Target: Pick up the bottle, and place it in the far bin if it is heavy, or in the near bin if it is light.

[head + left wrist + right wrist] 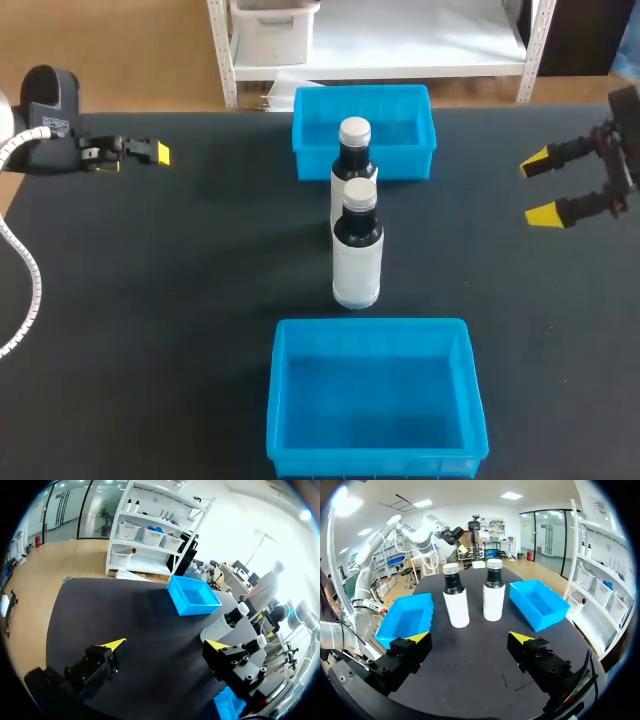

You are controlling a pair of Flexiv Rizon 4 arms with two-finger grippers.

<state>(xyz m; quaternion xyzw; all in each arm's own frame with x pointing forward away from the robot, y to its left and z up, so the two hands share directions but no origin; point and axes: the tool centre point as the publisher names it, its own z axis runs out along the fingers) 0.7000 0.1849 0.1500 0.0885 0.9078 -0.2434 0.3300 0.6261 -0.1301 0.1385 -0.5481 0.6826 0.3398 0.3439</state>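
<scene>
Nothing of the task is done yet, as far as the pictures show. Both bins are empty: the far bin [410, 163] sits at the back of the dark surface [180, 280] and the near bin [278, 400] at its front edge. The task speaks of one bottle, but two stand upright in a line between the bins. The near bottle [357, 255], with its white label, dark shoulder and pale cap, is a little way behind the near bin. The far bottle [354, 155] is just behind it, close against the front wall of the far bin but outside it. The two look alike, so nothing seen here tells which one is meant or how much either weighs. The left gripper [164, 646] hangs over the left side of the surface, well apart from both bottles, with its yellow-tipped fingers spread and nothing between them. The right gripper [541, 187] hovers at the right side, also well away, facing the bottles with its fingers wide and empty. Everything is therefore left to do: bring a gripper to a bottle, close on it, and lift it. The weight can probably be judged only during that lift. The bottle then has to be carried to the far bin if heavy or the near bin if light, and released there.
</scene>
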